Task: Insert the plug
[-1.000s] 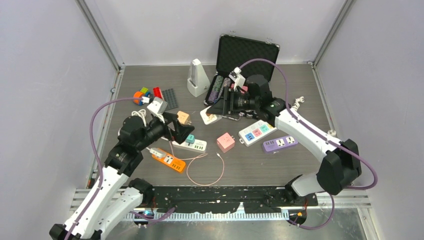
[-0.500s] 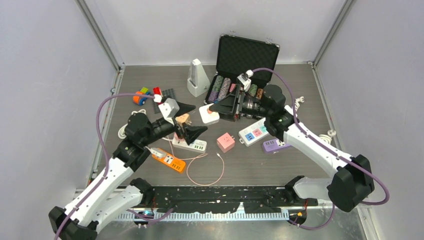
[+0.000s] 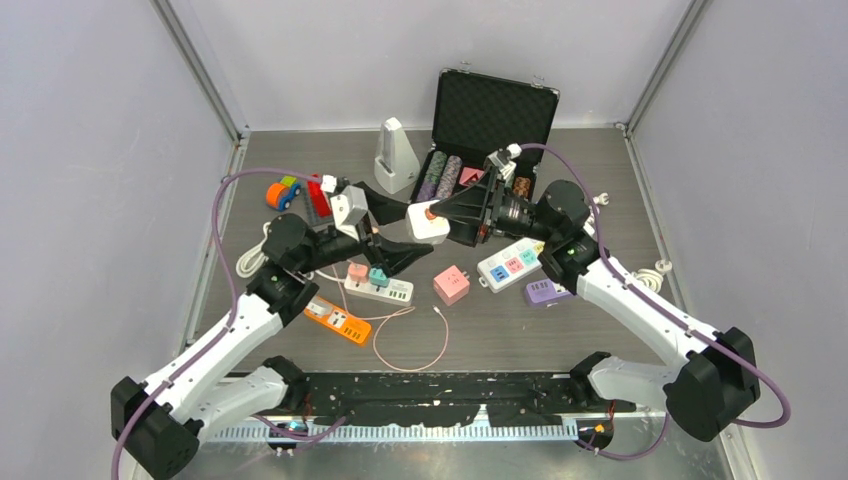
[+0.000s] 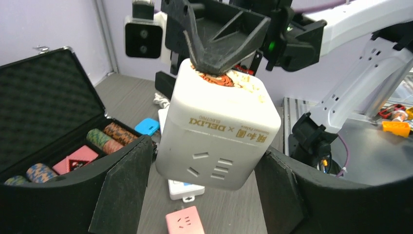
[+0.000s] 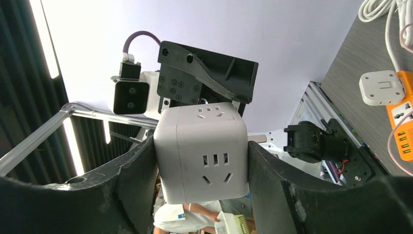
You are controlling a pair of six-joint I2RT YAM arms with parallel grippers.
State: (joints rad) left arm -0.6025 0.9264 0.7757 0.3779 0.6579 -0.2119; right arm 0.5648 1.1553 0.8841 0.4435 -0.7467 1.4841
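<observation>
Clamped flat on 2 opposite faces of the white socket cube (image 3: pixel 427 227), the jaws of the right gripper (image 5: pixel 200 161) hold it in the air, just above centre in the overhead frame and clear of the table (image 3: pixel 560 330). The left gripper (image 4: pixel 207 161) has its jaws spread wide, 1 on each side of the same cube. In its wrist view the fingers (image 4: pixel 124 190) stand just beside the cube's lower corners. A sliver of gap shows at the left one, so I read these jaws as open rather than gripping, though the right side is too close to call.

The cube looks like hard moulded plastic: stiff, not fragile, and probably light enough for 1 gripper. Its faces are smooth and its edges rounded, so a grip set near a corner could let it slide or twist. The best hold, I judge, is square on 2 opposite flat faces near their middles, on the pair the right jaws do not cover. Something orange (image 4: pixel 214 78) sits on the face under the right fingertips; I cannot tell what it is. No prongs are visible, so I cannot say which face mates; whichever does must stay uncovered.

Lower left of the cube, a white power strip (image 3: pixel 392 293) lies on the table with a pink plug (image 3: pixel 356 271) and a teal plug (image 3: pixel 378 276) standing on it.
</observation>
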